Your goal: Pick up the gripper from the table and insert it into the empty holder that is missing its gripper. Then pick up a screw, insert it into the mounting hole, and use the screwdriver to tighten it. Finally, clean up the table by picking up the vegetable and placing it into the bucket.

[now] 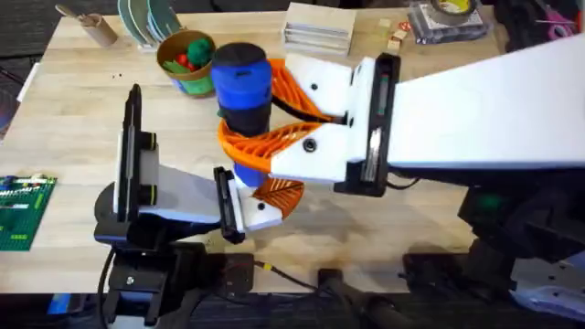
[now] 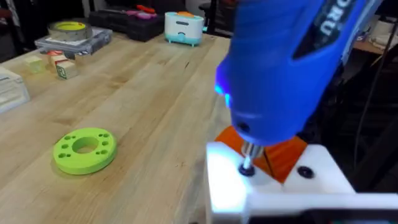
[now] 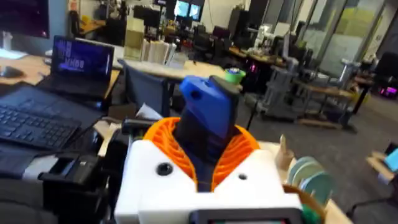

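Observation:
My right gripper [image 1: 254, 119] is shut on the blue screwdriver [image 1: 242, 87], with its orange ribbed pads [image 3: 245, 146] on either side of the tool's body [image 3: 208, 118]. The tool stands nearly upright over my left gripper [image 1: 265, 206]. Its silver tip [image 2: 247, 163] rests in the top of the white holder [image 2: 230, 186], where a blue glow lights the plastic. The orange gripper [image 2: 283, 155] sits in the holder beside the tip. A dark mounting hole [image 2: 305, 172] shows to one side. The bucket [image 1: 175, 68] stands at the back left. The vegetable is out of view.
Green and red toy pieces lie in the bucket. A lime-green disc [image 2: 84, 149] lies on the wood near the holder. A green baseplate [image 1: 23, 210] is at the left edge. Plates [image 1: 151, 18], stacked blocks [image 1: 320, 27] and a tape roll [image 2: 68, 28] line the back.

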### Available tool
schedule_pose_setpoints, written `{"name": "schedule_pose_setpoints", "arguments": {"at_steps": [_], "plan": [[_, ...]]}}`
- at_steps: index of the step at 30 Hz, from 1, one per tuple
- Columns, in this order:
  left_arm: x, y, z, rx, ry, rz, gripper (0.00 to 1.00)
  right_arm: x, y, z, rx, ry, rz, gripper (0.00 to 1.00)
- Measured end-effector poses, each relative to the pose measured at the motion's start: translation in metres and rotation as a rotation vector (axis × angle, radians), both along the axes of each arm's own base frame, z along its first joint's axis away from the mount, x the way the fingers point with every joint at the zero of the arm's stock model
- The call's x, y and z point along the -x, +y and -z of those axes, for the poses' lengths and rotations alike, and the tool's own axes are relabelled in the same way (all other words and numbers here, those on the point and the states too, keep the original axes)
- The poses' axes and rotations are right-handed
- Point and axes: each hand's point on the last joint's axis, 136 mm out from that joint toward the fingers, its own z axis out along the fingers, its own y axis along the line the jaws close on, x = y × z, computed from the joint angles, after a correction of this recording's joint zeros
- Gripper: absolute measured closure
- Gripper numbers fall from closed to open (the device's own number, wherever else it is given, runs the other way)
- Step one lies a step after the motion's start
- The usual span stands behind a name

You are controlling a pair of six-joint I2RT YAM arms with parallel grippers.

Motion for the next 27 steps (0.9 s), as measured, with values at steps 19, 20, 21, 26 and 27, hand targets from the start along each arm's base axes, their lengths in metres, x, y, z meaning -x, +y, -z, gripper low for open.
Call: {"name": "schedule_pose_setpoints", "arguments": {"at_steps": [19,20,21,26,27], "plan": [[0.000,0.000,0.000,0.000,0.000,0.000,0.997,-0.150,-0.076,0.069,0.373,-0.162,0.668,0.914],[0.000,0.000,0.000,0.000,0.000,0.000,0.997,-0.165,-0.087,0.091,0.478,-0.174,0.730,0.915],[0.000,0.000,0.000,0.000,0.000,0.000,0.997,-0.176,-0.097,0.107,0.562,-0.190,0.770,0.915],[0.000,0.000,0.000,0.000,0.000,0.000,0.997,-0.215,-0.150,0.169,0.950,-0.276,0.927,0.916],[0.000,0.000,0.000,0.000,0.000,0.000,0.997,-0.220,-0.157,0.178,1.004,-0.283,0.938,0.916]]}}
